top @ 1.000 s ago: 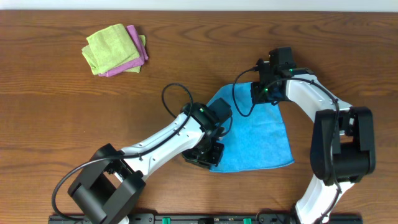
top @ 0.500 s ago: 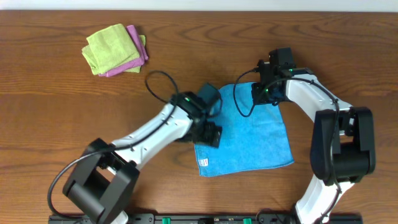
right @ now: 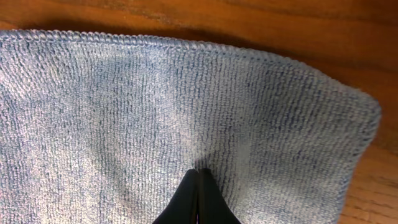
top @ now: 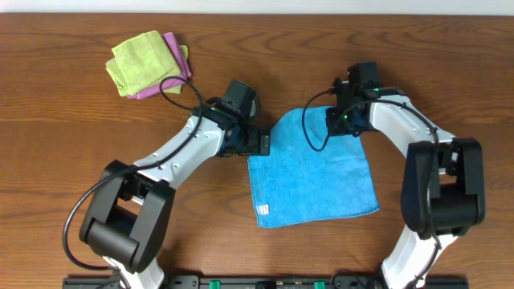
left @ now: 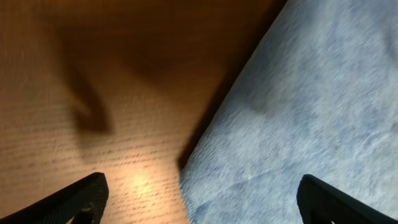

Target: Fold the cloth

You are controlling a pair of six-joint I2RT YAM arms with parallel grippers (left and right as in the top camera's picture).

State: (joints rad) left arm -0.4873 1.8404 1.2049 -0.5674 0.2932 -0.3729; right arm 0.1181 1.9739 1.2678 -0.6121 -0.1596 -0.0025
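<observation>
The bright blue cloth (top: 313, 181) lies spread flat on the wooden table, with its small white tag (top: 263, 209) at the near left corner. My left gripper (top: 259, 144) hovers open over the cloth's far left edge. In the left wrist view its gripper (left: 202, 199) straddles that edge of the cloth (left: 298, 112), with nothing between the fingers. My right gripper (top: 344, 122) is shut at the cloth's far right corner. In the right wrist view its closed tips (right: 199, 177) rest on the cloth (right: 155, 99), with no fabric seen between them.
A folded lime-green cloth (top: 138, 60) lies on a pink-purple cloth (top: 173, 68) at the back left of the table. Black cables loop over both arms. Bare wood surrounds the blue cloth.
My left gripper opened and let go of the cloth's near left corner, then moved back and left to the far left edge. The cloth now lies flat. The right arm has not moved.
</observation>
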